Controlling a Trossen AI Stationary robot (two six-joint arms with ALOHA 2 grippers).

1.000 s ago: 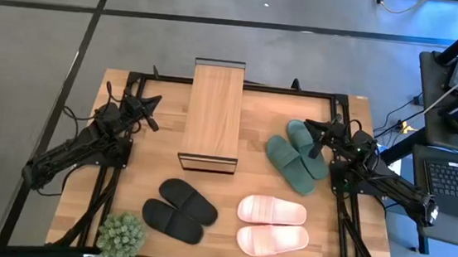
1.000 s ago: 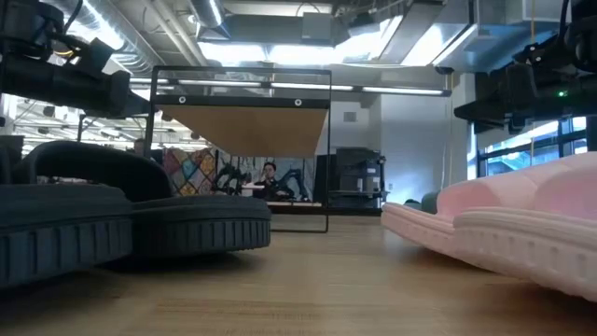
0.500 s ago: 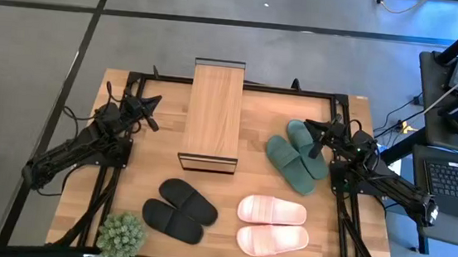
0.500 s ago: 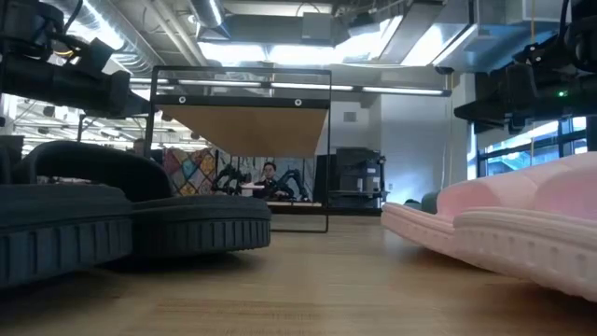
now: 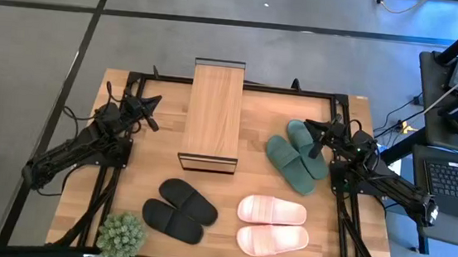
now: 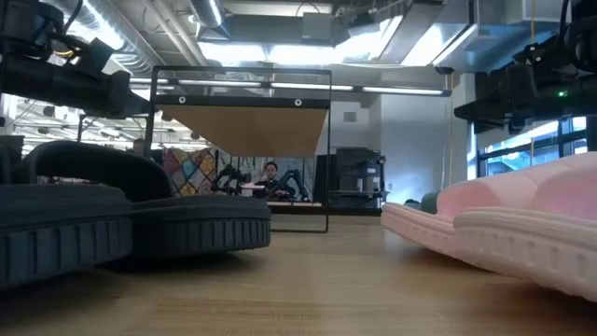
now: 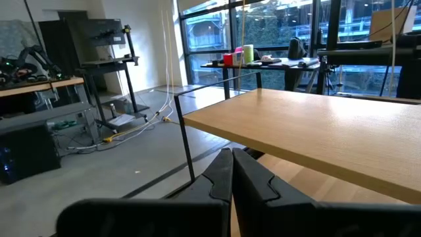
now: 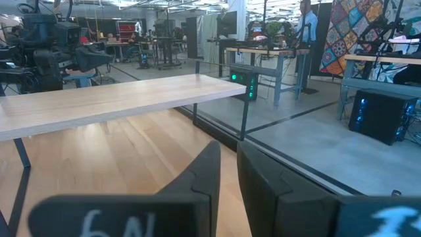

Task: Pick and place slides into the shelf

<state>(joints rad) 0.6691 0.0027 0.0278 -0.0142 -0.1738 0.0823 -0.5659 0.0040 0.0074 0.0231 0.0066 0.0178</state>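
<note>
Meanwhile, both end effectors, left point(image 5: 149, 111) and right point(image 5: 320, 136), narrow and empty beside the shelf point(image 5: 213, 115).

Bare tabletop point(image 5: 246, 167) at frame centre lies open between the shelf point(image 5: 214, 110) and the surrounding slides point(image 5: 295, 157).

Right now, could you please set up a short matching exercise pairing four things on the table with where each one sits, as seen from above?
Things:
1. green slides
2. black slides
3. pink slides
4. potted plant

Places:
A. the table's front left corner
B. beside the right gripper
C. front right, below the green pair
D. in front of the shelf, slightly left

Pairs: 1-B, 2-D, 3-C, 4-A
</note>
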